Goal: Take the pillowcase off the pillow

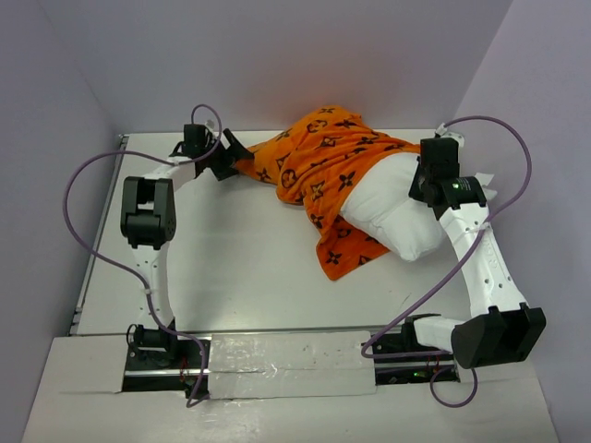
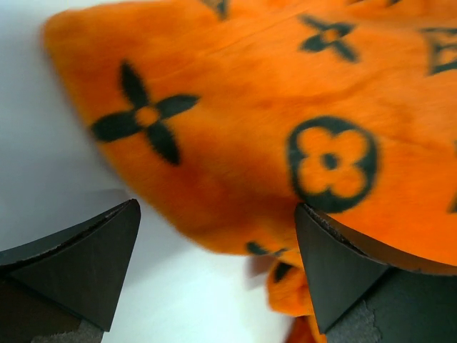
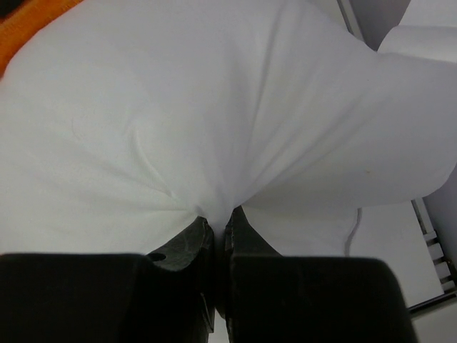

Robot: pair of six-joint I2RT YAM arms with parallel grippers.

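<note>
Orange plush printed with dark brown flowers and ringed blossoms, the pillowcase (image 1: 319,161) lies bunched at the far middle of the table (image 1: 240,268). It covers the far-left part of the pillow (image 1: 392,217), and one flap trails toward the near side along the pillow's left. The pillow's bare end, plump, smooth and plain white, juts out to the right and near.

The left gripper (image 2: 216,209) sits at the case's left corner with its jaws spread wide and nothing clamped. The wrist view shows fuzzy orange pile filling the space ahead of the two dark wedge-shaped fingers (image 2: 86,264). Whether either finger touches the cloth cannot be told.

The right gripper (image 3: 218,218) is at the pillow's far right side, its jaws pressed together on a tuck of white pillow fabric. Creases fan out from the pinch.

The tabletop around them is flat and white, with pale lilac walls on the left, far and right sides. Purple cables (image 1: 83,198) loop off both arms, and a crinkled silvery strip (image 1: 286,365) runs along the near edge between the bases.
</note>
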